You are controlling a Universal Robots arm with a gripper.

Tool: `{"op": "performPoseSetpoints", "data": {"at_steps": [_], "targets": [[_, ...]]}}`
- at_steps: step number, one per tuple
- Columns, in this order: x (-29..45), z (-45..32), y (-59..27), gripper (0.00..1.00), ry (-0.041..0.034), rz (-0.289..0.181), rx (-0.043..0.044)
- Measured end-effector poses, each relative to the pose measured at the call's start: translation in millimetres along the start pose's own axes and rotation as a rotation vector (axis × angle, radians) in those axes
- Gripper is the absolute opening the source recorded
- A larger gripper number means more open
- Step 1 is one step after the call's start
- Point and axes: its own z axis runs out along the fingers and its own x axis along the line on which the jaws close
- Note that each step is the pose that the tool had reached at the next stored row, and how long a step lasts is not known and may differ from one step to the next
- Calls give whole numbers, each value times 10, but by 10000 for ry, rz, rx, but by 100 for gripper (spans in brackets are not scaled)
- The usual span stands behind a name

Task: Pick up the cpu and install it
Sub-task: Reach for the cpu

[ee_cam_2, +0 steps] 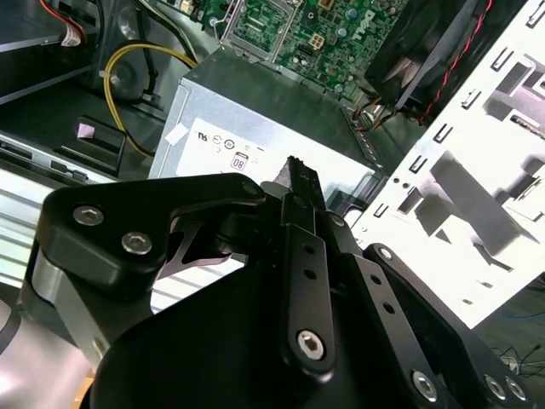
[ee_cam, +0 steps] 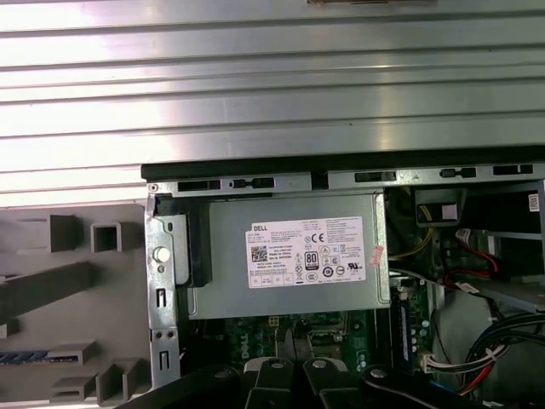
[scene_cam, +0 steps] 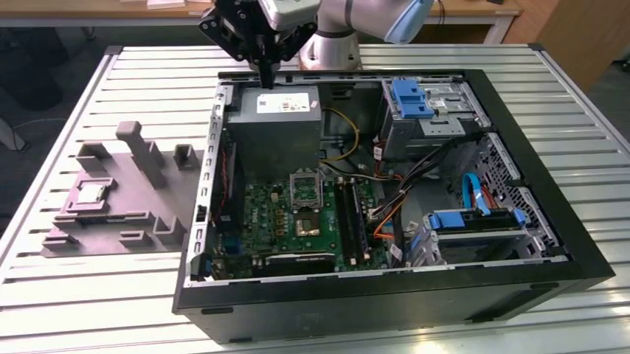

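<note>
cpu on grey tray, jaws clenched empty over power supply, well apart from it

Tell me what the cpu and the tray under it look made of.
The cpu: silvery-grey metal top with a faint sheen and a paler rim. The grey moulded tray: probably matte plastic, given its dull even colour and blocky raised shapes.

The silvery square cpu lies flat in the grey tray.
</note>
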Motion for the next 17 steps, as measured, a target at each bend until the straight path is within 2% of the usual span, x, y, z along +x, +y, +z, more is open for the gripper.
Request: {"op": "performPoseSetpoints", "data": {"at_steps": [3,5,15,17], "targets": [[5,1,0,11,0,1,-1],[96,38,-9,11,1,0,0],[99,40,-9,11,1,0,0],[101,69,-11,11,1,0,-1]]}}
